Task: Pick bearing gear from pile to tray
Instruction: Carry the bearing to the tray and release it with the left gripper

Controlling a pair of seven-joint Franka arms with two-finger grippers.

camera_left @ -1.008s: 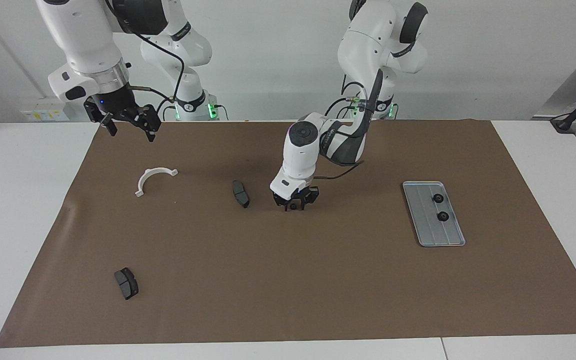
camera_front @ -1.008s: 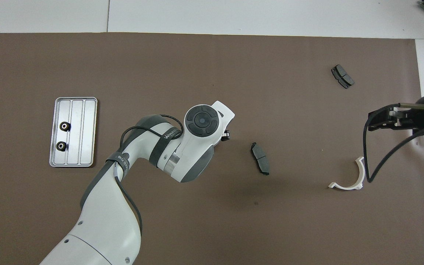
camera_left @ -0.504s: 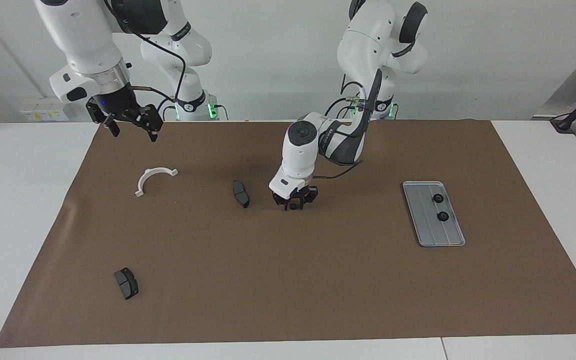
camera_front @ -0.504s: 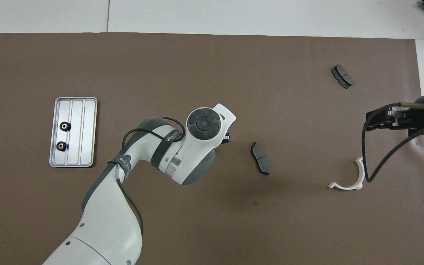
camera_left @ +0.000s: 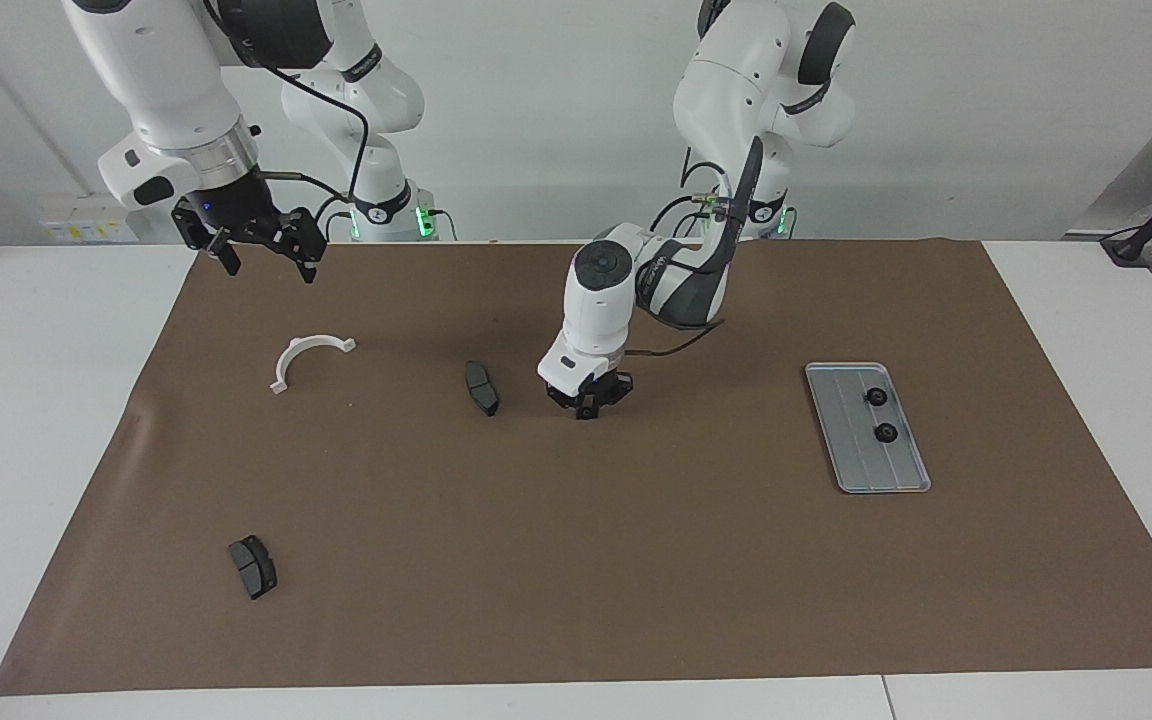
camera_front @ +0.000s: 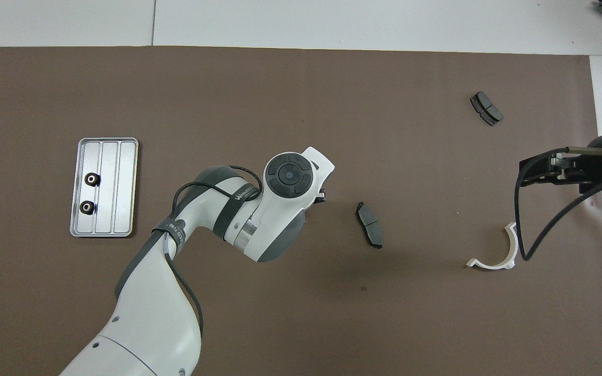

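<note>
brown mat (camera_left: 576, 560) fills the frame; tray (camera_left: 851, 455), centre right, has two rings (camera_left: 876, 397). left gripper (camera_left: 588, 408), mid-frame, is closed low on a small black ring, barely visible. right gripper (camera_left: 258, 245), upper left, waits open. a thin pinch could drop it in transit.

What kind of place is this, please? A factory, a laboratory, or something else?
Probably a robotics laboratory, not a factory line. Two white robot arms stand at a white table covered by a brown mat, with a few small parts and a metal tray laid out as for a test.
</note>
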